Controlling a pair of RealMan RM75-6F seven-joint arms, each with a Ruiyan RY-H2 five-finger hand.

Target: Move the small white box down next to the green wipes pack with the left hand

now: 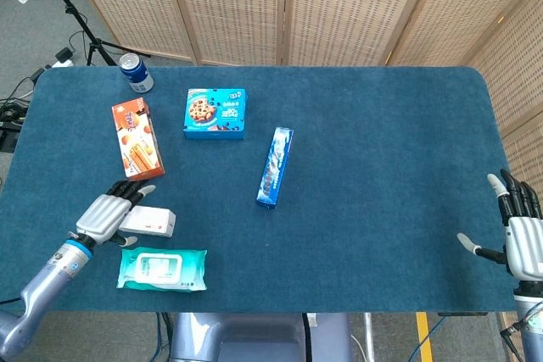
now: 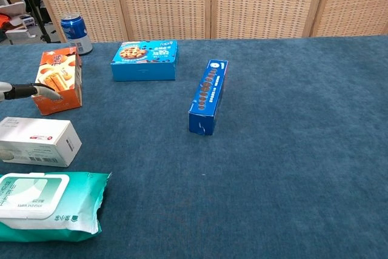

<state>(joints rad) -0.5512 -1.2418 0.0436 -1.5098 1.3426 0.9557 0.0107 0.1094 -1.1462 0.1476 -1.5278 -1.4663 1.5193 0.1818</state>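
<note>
The left hand (image 1: 109, 212) lies with fingers spread at the left end of the white box (image 1: 149, 221), holding nothing. The box sits just above the wipes (image 1: 163, 269). Beyond the fingertips stands an orange box (image 1: 137, 137), farther a can (image 1: 135, 72). To its right are a blue cookie box (image 1: 215, 113) and a long blue pack (image 1: 274, 166). The right hand (image 1: 520, 235) is spread too, far across the table (image 1: 382, 142).

Small white box (image 1: 150, 221) lies flat on its long side, just right of the left hand (image 1: 106, 215). Green wipes pack (image 1: 162, 268), white flap up, lies flat just below-right of it.
</note>
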